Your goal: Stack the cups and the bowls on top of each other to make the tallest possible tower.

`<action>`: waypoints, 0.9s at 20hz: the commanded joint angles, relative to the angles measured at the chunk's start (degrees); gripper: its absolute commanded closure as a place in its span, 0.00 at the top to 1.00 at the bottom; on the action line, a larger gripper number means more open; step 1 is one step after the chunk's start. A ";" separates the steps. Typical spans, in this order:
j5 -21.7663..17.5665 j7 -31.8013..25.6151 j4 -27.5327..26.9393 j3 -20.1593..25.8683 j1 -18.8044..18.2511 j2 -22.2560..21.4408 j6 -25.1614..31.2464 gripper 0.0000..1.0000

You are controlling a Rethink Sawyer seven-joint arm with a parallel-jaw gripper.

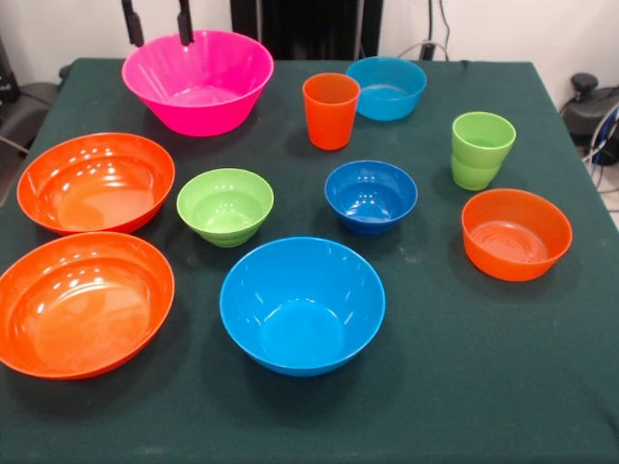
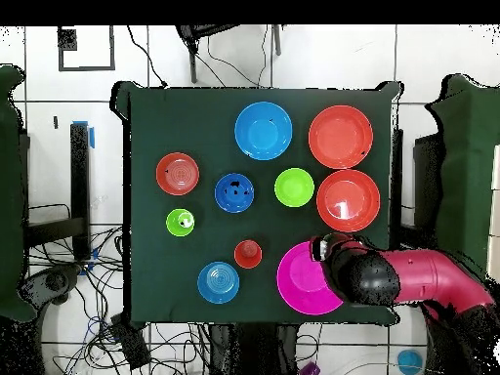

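Green table [image 1: 464, 387], claw [image 1: 158, 23] open above pink bowl [image 1: 198, 82]

Seen from the front, 8 bowls and 3 cups stood on the table [image 1: 484, 387]. At the back left sat the far-left large bowl [image 1: 198, 82], with the gripper [image 1: 158, 24] above its front rim. To its right stood the lone cup [image 1: 331, 110], and just behind and right of that, the far small bowl [image 1: 387, 87]. Further right and nearer were the nested cups [image 1: 482, 150], 1 inside the other. Down the left edge lay the middle-left large bowl [image 1: 96, 182] and, before it, the near-left large bowl [image 1: 85, 302]. Across the middle stood the centre-left small bowl [image 1: 225, 205], the centre small bowl [image 1: 371, 196] and the right small bowl [image 1: 516, 234]. The near-centre large bowl [image 1: 302, 304] sat in front, between the first 2 of these.
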 commanded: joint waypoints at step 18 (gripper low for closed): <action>-14.56 -6.43 -4.14 -0.51 4.29 15.43 -2.85 1.00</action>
